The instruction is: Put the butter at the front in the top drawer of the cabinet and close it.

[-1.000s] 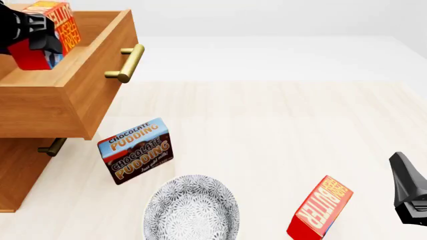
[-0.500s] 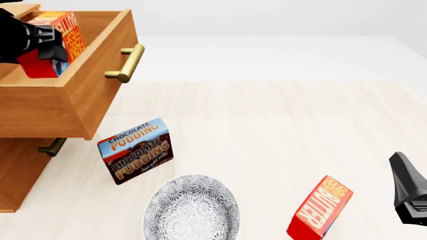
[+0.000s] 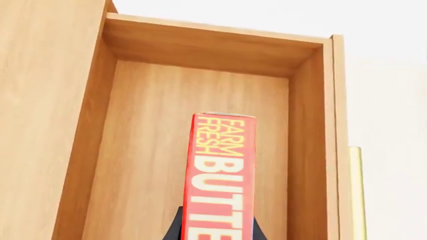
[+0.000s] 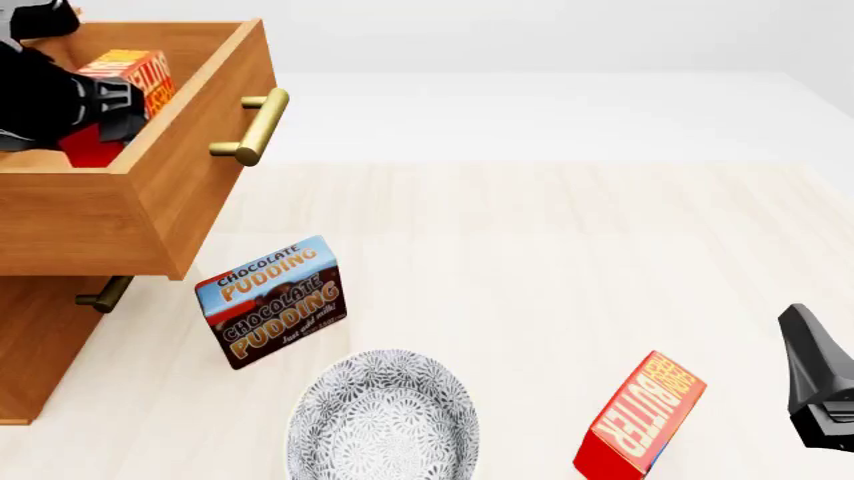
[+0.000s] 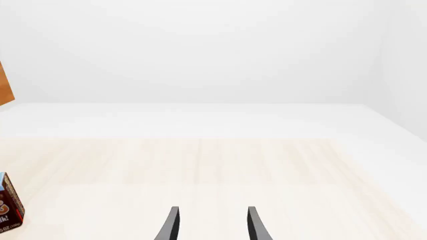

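Sitting nearest at 5 o'clock, a second butter carton (image 4: 642,418) leans on the tabletop (image 4: 561,260); right tool (image 5: 210,226) at 4 o'clock, fingers spread, holding nothing. Patterned bowl (image 4: 383,420) at 6 o'clock, Chocolate Pudding box (image 4: 272,300) behind it. Far at 10 o'clock, left tool (image 4: 83,105) clamps the butter (image 3: 220,175) lying flat inside the pulled-out top drawer (image 4: 160,190) of the cabinet (image 4: 34,350).
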Robot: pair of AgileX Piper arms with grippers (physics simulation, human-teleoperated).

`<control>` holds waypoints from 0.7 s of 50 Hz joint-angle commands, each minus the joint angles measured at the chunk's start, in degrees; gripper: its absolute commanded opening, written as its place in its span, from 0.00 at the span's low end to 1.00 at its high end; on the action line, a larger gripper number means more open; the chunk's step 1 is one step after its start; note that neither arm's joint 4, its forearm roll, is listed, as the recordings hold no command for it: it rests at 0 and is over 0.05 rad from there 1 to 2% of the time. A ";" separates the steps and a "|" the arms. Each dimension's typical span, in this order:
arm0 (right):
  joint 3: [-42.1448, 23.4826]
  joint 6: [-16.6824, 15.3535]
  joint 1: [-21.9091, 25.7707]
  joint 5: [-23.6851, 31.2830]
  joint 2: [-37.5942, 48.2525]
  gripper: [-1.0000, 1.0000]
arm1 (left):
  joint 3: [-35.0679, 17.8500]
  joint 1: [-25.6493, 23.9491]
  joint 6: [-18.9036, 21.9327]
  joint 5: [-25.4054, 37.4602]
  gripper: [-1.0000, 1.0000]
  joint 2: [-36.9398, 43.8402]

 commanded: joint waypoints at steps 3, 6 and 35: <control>0.08 0.06 0.01 -0.07 0.00 1.00 | 1.49 -0.45 0.32 -1.93 0.00 -0.40; 0.07 0.05 0.00 -0.07 0.00 1.00 | 1.80 -0.45 0.48 -2.15 0.00 -0.24; 0.07 0.05 0.02 -0.08 0.00 1.00 | 1.52 -0.07 1.06 -1.00 1.00 -1.75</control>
